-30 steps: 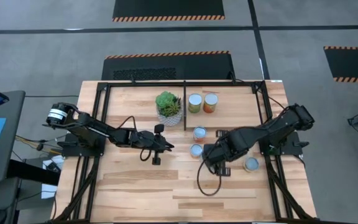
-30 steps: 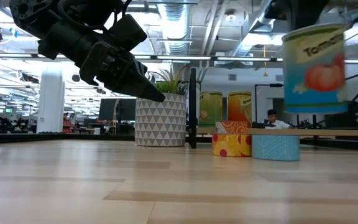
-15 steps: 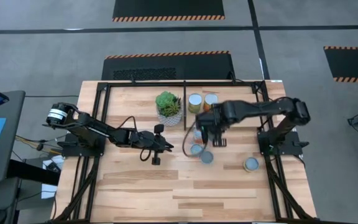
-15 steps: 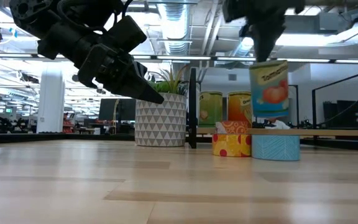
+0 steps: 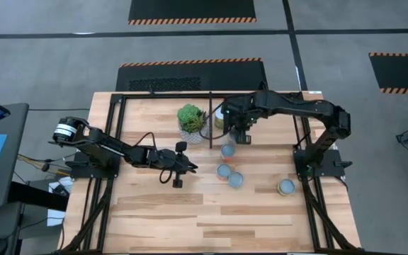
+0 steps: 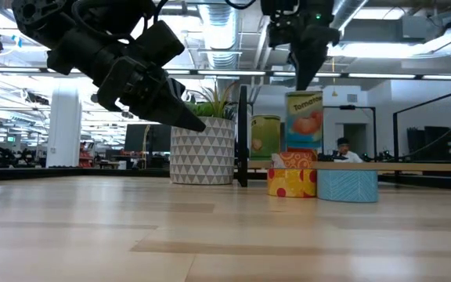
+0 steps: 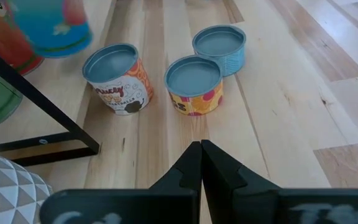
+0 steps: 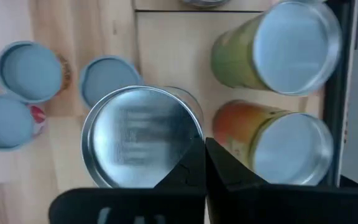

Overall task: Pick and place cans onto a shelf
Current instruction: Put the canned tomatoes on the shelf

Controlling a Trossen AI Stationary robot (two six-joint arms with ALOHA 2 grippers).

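Item: blue-labelled tomato can (image 6: 304, 119), hanging just above black-framed wooden shelf (image 5: 275, 124) beside green can (image 8: 278, 46) and orange can (image 8: 277, 144), grouped for storage. Right gripper (image 6: 300, 74) clenched on its rim, holding it. Left gripper (image 7: 201, 163) clenched, idle over table (image 5: 190, 212).

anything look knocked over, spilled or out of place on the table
Nothing stands out. The cans are all upright, none tipped or dented, and the potted succulent sits upright on the table by the centre bar. No spills on the wood.
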